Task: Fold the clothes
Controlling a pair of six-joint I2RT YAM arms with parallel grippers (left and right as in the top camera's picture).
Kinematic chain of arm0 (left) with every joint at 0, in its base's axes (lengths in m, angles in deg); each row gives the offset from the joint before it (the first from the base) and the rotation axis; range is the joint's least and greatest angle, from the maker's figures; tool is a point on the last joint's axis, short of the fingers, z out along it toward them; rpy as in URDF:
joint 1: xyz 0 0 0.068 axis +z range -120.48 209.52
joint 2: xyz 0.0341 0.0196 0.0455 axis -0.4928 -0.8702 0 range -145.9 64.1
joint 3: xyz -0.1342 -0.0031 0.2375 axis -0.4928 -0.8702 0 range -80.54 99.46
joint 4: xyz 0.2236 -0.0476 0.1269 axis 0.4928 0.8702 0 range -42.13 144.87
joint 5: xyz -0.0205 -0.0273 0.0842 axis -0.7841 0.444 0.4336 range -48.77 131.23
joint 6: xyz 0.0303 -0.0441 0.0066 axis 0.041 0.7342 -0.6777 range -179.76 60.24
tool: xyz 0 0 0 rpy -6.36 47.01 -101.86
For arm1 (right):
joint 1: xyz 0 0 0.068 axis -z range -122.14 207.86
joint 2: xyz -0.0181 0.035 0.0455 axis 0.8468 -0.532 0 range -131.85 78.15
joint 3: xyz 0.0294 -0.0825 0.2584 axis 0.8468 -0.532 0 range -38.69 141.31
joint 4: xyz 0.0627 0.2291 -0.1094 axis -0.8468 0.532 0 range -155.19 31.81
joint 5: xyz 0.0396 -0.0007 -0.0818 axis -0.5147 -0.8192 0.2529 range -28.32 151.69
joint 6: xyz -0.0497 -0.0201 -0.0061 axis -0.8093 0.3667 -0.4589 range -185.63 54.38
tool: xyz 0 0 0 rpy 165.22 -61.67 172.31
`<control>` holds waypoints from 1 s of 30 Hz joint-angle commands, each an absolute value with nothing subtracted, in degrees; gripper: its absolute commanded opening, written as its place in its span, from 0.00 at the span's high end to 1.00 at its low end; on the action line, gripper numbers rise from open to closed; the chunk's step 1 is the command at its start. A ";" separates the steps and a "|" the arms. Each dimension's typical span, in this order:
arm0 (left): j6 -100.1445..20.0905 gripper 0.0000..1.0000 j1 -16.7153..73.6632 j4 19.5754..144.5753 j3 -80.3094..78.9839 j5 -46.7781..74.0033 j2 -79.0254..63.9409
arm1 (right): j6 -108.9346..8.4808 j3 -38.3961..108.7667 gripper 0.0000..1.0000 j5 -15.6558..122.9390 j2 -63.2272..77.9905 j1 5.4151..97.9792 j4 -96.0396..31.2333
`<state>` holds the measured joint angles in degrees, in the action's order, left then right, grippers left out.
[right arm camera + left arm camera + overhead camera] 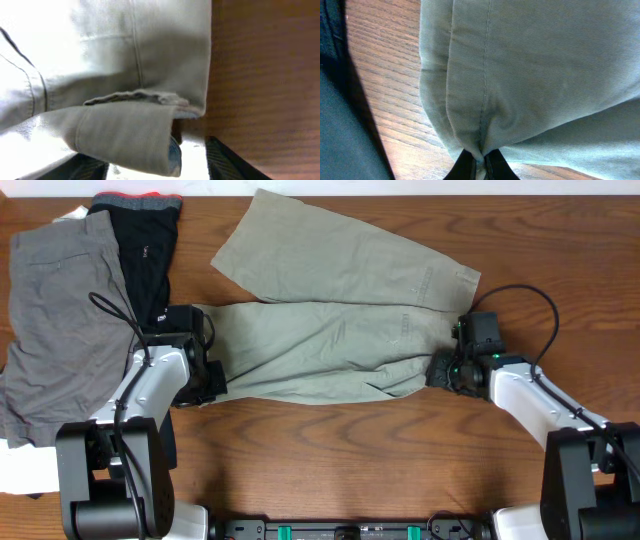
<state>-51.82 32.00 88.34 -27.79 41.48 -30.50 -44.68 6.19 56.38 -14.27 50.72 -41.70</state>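
Overhead, the shorts [330, 330] are being pinched at left by the left tool [214, 380]; the right tool [438, 370] is being held wide (waistband loose), so cloth could be dragged askew.

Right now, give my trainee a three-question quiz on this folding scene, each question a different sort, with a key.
1. True or false: the left gripper is shut on the khaki shorts.
2. Which lies farthest to the robot's left? A the grey shorts; B the khaki shorts; C a striped towel.
3. Fill in: the right gripper stands ___ at the shorts' other end.
Key: 1 true; 2 A; 3 open.
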 commanded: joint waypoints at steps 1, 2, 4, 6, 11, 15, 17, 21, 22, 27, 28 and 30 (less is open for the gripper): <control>-51.27 0.94 32.29 88.42 -26.56 42.97 -29.85 | -52.43 8.77 0.37 55.38 -14.73 51.45 -41.90; -51.25 0.94 32.29 88.42 -26.56 42.97 -29.85 | -53.27 8.90 0.37 55.38 -14.73 51.45 -41.94; -51.25 0.94 32.29 88.42 -26.56 42.97 -29.85 | -54.53 8.92 0.40 55.18 -14.70 51.42 -42.14; -51.25 0.94 32.29 88.40 -26.56 42.97 -29.85 | -55.71 8.92 0.45 54.11 -14.73 51.42 -42.62; -51.25 0.94 32.29 87.55 -26.56 42.97 -29.85 | -57.05 9.14 0.91 51.69 -14.70 51.45 -43.41; -51.25 0.94 32.29 88.08 -26.26 42.97 -29.13 | -54.20 11.63 0.99 51.27 -12.96 51.95 -38.32; -51.01 0.94 32.29 89.41 -25.40 42.97 -27.53 | -53.27 13.71 0.99 51.34 -10.75 52.89 -33.94; -50.84 0.94 32.31 91.94 -23.44 42.97 -21.67 | -53.22 19.07 0.99 51.69 -4.91 57.65 -23.58; -50.84 0.94 32.29 92.16 -23.24 42.97 -19.49 | -53.24 20.31 0.99 51.84 -3.40 59.49 -21.20; -50.84 0.94 32.29 92.07 -23.24 42.99 -9.30 | -53.27 22.58 0.99 51.75 2.85 68.32 -13.51; -50.86 0.94 32.29 91.94 -23.24 42.99 -7.62 | -53.29 22.58 0.99 51.73 3.81 69.50 -12.55; -50.86 0.94 32.29 91.46 -23.24 42.99 -4.43 | -53.96 22.58 0.99 51.05 5.45 71.34 -10.78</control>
<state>-51.56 30.54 91.51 -24.33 35.91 -7.53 -54.07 21.80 43.64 3.74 66.88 -11.54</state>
